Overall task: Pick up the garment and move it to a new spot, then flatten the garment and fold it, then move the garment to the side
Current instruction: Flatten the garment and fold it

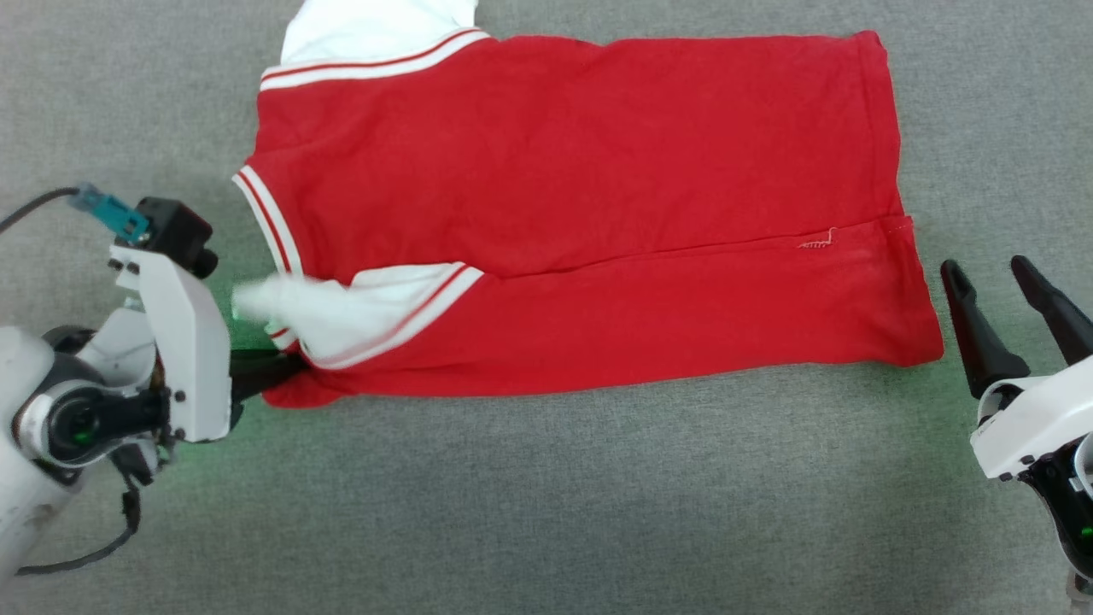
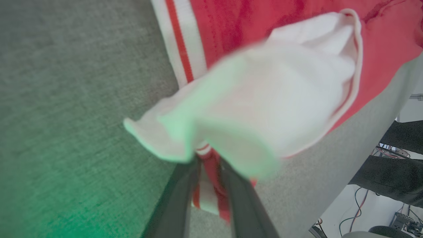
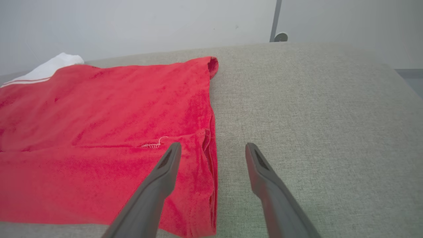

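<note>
We see the shirt [image 1: 581,171] spread flat on the grey counter [image 1: 546,512], its near edge folded in. Our left fingers [image 2: 178,198] pinch its striped trim at the near left corner; our right fingers [image 1: 976,333] stand spread and empty just beside its hem.

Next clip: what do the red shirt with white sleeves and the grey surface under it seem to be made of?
The red jersey-style shirt with white sleeves: soft matte knit, likely cotton or a blend; it creases, drapes and shows stitched hems. The grey surface: matte woven upholstery-like cloth, with a fine heathered weave visible. Exact fibres can't be told.
</note>
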Tool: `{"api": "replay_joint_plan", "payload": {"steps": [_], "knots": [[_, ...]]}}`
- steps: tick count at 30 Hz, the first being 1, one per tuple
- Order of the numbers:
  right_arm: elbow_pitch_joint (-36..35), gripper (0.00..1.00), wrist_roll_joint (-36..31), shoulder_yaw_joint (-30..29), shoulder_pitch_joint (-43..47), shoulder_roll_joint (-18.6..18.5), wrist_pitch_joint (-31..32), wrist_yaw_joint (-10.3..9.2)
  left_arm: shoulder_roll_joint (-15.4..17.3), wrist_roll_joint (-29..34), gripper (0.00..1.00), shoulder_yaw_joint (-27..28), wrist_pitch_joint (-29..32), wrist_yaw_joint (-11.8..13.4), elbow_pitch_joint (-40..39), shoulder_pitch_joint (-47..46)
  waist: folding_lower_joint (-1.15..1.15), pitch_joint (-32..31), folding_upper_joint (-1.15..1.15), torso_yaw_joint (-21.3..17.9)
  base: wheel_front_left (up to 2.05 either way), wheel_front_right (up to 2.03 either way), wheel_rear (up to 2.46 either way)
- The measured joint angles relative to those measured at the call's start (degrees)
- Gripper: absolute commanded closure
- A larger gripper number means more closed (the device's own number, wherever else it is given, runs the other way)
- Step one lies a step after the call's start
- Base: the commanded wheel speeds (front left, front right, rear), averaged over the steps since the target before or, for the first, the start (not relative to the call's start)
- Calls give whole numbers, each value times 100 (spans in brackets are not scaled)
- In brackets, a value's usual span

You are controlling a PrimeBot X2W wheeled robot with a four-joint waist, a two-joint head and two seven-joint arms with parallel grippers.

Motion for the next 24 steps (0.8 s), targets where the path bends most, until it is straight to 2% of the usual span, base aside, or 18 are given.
{"api": "replay_joint_plan", "payload": {"steps": [4,13,16,21,22,23,24], "knots": [[-99,0,-37,194,-31,-209,521,0,-94,16,100,-4,-74,-64,75,-44,0,24,0,35,0,0,0],[-237,0,154,409,-211,-652,2516,0,-176,112,100,-27,-157,-158,74,-93,0,58,0,132,0,0,0],[-215,0,153,370,-380,-688,3097,0,-190,126,100,-35,-175,-180,26,-117,0,83,0,167,0,0,0],[56,0,40,192,-633,-524,3819,0,-244,169,100,-51,-221,-202,-42,-172,0,143,0,239,0,0,0],[87,22,37,162,-671,-461,3876,0,-259,176,100,-51,-230,-204,-57,-180,0,157,0,255,0,0,0],[97,58,12,142,-728,-424,3917,0,-274,182,100,-51,-236,-207,-67,-188,0,170,0,272,0,0,0],[103,82,-30,121,-770,-413,3963,0,-285,190,100,-52,-256,-209,-74,-191,0,183,0,287,0,0,0]]}}
